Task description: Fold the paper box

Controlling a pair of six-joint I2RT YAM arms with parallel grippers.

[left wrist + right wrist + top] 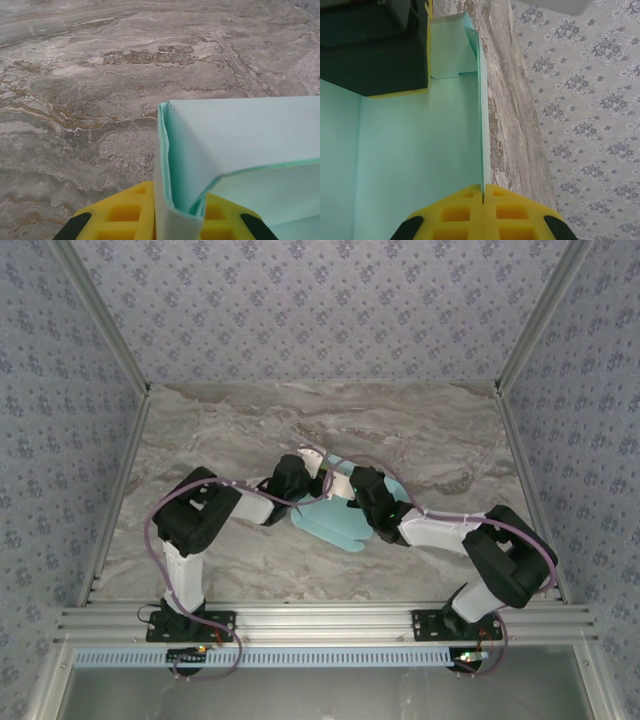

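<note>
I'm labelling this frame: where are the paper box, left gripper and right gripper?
paper box (240, 145), left wrist view, broad panel.
left gripper (177, 217), left wrist view, between fingertips.
right gripper (483, 200), right wrist view, between fingertips.

arms bent inward, left claw (175, 220) and right claw (483, 210) clamping the paper box (240, 145).

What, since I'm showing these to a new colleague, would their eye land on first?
The pale turquoise paper box, half folded at the middle of the marbled table, sits between both arms. Close up, the left gripper pinches a folded corner of it between yellow fingers. The right gripper is shut on a thin wall seen edge-on.
</note>
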